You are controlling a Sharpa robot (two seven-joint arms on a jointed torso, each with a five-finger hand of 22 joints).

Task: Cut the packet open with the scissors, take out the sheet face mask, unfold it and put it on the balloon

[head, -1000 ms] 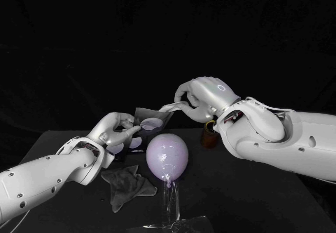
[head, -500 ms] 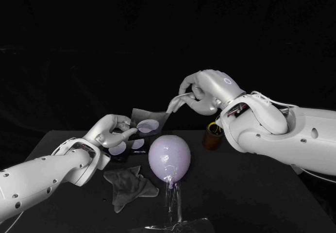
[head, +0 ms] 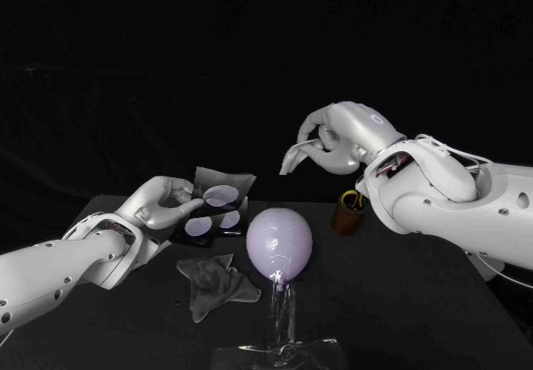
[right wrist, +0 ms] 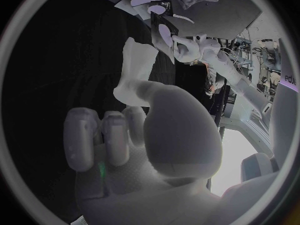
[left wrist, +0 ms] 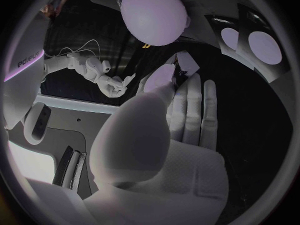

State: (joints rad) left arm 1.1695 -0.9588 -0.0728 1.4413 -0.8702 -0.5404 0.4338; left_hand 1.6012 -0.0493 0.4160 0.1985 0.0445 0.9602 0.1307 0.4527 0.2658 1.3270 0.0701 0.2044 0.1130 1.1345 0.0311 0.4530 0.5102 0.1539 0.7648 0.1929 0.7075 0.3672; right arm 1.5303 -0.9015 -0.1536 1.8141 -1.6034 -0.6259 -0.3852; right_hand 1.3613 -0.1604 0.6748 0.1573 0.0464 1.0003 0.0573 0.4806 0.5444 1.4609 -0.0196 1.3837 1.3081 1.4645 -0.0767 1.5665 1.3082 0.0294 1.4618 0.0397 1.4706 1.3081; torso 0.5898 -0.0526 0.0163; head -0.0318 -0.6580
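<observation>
**Mask out of the packet, still folded, pinched high on the right**

The right hand is raised on the right above the counter. Its thumb and a finger are closed on the top of the mask, and the other fingers are curled in. The mask hangs as a narrow white folded strip, clear of everything. To the left, the left hand holds the packet upright with its fingers closed on the packet's left edge. The balloon stands on a clear stand between the arms, nearer than both hands. A cloth lies on the counter to its left, and a brown cup stands to its right.

The mask is likely light, limp and wet. It would cling to itself and slip in a loose pinch, and a hard tug could tear it. Unfolding probably needs both hands, each taking an outer edge or corner and not the middle. That means the left hand must first put the packet down. The balloon looks light and springy, so the mask should be laid on gently.
</observation>
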